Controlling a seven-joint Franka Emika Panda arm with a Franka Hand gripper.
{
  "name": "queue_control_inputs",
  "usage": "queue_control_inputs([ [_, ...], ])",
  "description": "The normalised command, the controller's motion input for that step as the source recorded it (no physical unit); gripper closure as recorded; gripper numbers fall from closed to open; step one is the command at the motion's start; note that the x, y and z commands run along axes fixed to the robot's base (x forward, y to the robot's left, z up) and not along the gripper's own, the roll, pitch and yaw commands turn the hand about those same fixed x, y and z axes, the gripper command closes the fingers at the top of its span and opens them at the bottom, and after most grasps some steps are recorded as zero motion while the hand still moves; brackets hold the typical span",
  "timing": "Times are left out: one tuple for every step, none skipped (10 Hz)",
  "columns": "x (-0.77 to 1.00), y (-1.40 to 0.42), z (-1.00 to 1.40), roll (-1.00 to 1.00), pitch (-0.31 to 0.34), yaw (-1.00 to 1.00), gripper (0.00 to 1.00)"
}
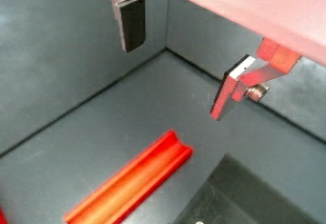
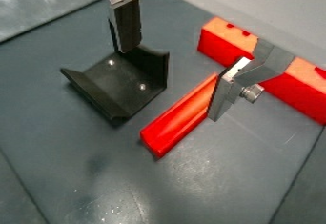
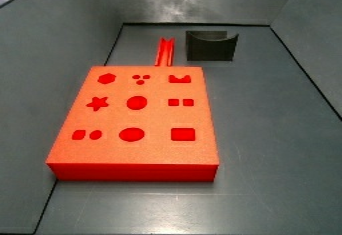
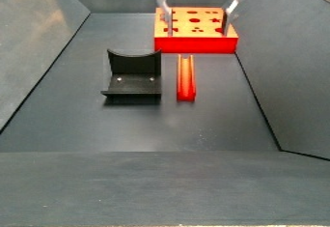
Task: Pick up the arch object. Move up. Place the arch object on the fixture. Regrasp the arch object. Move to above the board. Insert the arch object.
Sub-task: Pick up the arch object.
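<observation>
Dark grey floor with raised grey walls on all sides; nothing loose apart from the task pieces.

Arch: slim red bar, lying flat on the floor with its groove up, just beside the fixture and between it and the board's near edge. Untouched; also seen in both wrist views.

Fixture: dark block with a scooped top, standing on the floor next to the arch, empty.

Board: large orange-red slab with shaped cut-outs, all vacant; the arch lies off one short end of it.

Pincer: high above the arch, not touching it. Fingers well apart, nothing between them. In a side view it hangs over the end of the arch away from the board.

Stage, as judged: pick-up not begun; descent to the arch is the step in hand.

Risks, as judged:
- The pincer appears to sit over one end of the arch, not its middle; a grasp there could let the long bar tip as it lifts.
- The fixture is close beside the arch, so a finger coming down on that side could strike it.
- A poor grip across the groove could let the bar twist, spoiling placement on the fixture.
</observation>
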Motion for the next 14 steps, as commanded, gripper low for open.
queue_control_inputs([
  [0.13,0.0,-0.84,-0.11,0.051,-0.12,0.0],
  [0.14,0.0,-0.84,-0.12,0.031,-0.09,0.0],
  [0.07,0.0,-0.84,-0.13,0.024,-0.08,0.0],
  [0.0,0.0,-0.87,-0.13,0.0,-0.03,0.0],
  [0.0,-0.03,-0.88,-0.13,0.0,-0.01,0.0],
  [0.0,-0.09,-0.88,-0.12,0.0,-0.07,0.0],
  [-0.15,-0.07,-0.76,-0.15,0.0,-0.11,0.0],
  [-0.19,-0.04,-0.63,-0.14,-0.01,-0.1,0.0],
  [-0.03,0.0,-0.5,-0.19,-0.023,-0.13,0.0],
  [-0.03,0.0,-0.48,-0.17,0.0,-0.14,0.0],
  [-0.11,-0.02,-0.38,-0.13,-0.02,-0.09,0.0],
  [0.0,-0.15,-0.18,-0.03,0.0,-0.06,0.0],
  [0.0,-0.22,-0.03,0.0,0.0,-0.05,0.0],
  [0.0,-0.19,0.0,0.0,-0.007,-0.01,0.0],
])
